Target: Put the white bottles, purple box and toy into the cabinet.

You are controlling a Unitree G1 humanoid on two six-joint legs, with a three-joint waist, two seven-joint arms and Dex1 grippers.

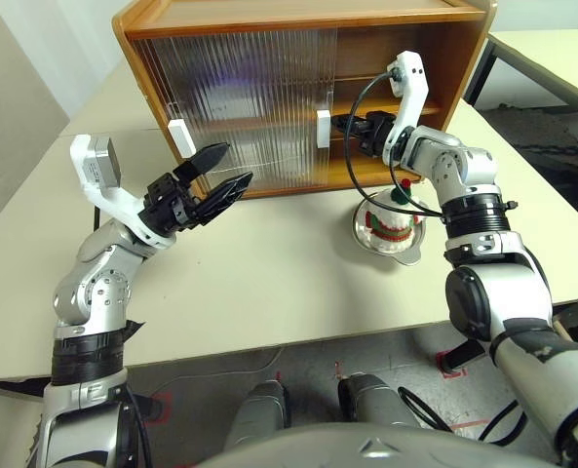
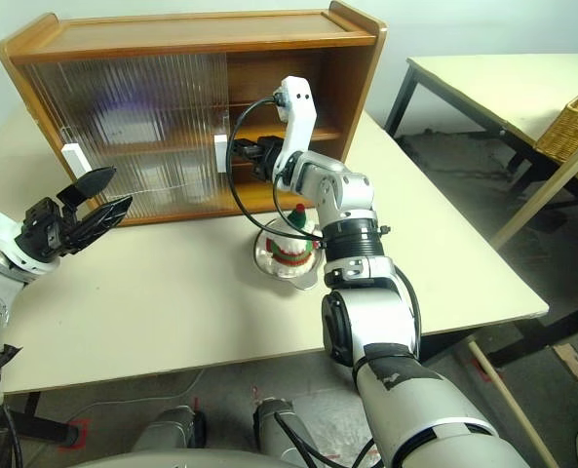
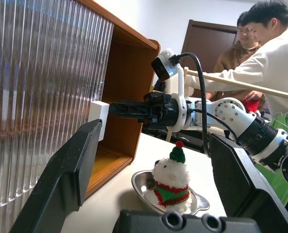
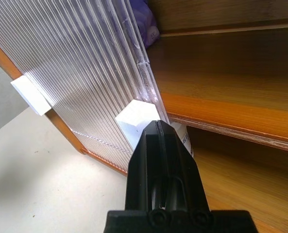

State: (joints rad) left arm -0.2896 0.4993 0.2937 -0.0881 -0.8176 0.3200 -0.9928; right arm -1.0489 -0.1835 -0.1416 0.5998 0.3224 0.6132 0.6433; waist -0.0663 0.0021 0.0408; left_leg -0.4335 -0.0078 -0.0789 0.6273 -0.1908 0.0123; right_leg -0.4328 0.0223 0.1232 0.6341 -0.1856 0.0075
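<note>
The cabinet stands at the back of the table with both ribbed doors slid left and its right part open. My right gripper is shut, its tips against the white handle of the inner door. Behind the doors, the purple box lies on the upper shelf. On the cabinet floor a white bottle peeks out from behind my right fingers. The toy sits upright in a steel bowl on the table, in front of the open side. My left gripper hovers open and empty, in front of the left door.
The second white handle is on the left door. Two people stand beyond the table's right side, behind a slanted wooden pole. Another table and a wicker basket are to the right.
</note>
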